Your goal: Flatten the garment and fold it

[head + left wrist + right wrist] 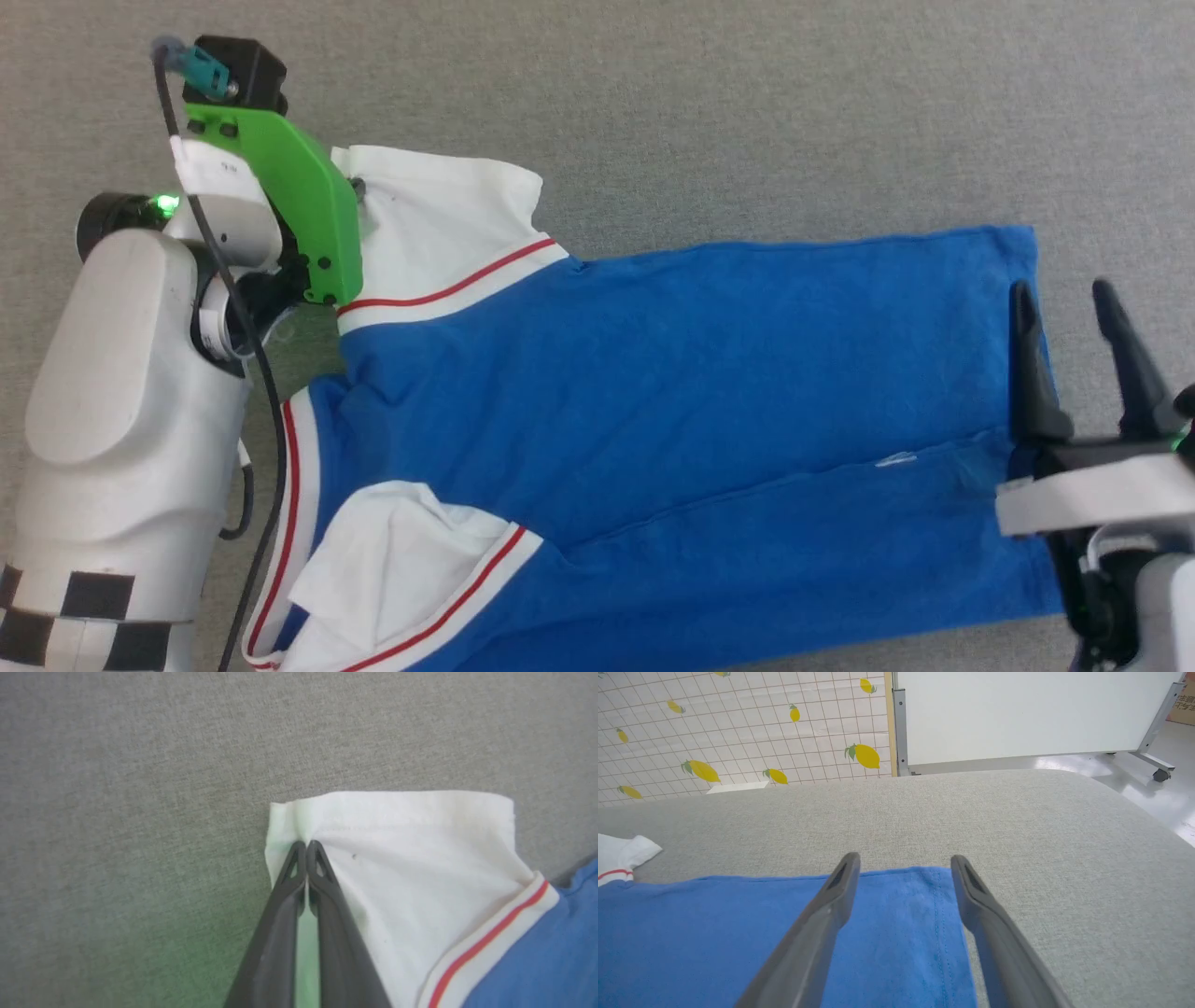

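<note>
Royal-blue T-shirt (709, 373) laid sideways on the grey fabric-covered bench (747, 112), striped neckband (294, 523) toward the robot's left and hem (943, 924) toward its right.

The left tool (306, 845) was closed. Its two dark fingertips met on the outer corner of the far white sleeve (439, 215), right at the stitched cuff, and the cloth puckered slightly where they pinched it. A corner grip of this kind was probably chosen so that a pull away from the body would draw the sleeve taut and flat. In the head view the green wrist bracket (299, 196) hid that contact.

The right tool (1061, 285) stood open at the hem. One finger was over the blue cloth and the other just past the hem edge, so the jaws straddled the edge and held nothing. Whether the fingers touched the fabric could not be told. This placement suggests an anchor or a second grasp point opposite the sleeve.

The near sleeve (401, 551) lay crumpled and turned over the body. A long crease (794, 476) ran across the lower body toward the hem. By these signs the work was at the flattening stage, and no deliberate fold had yet been made.
</note>
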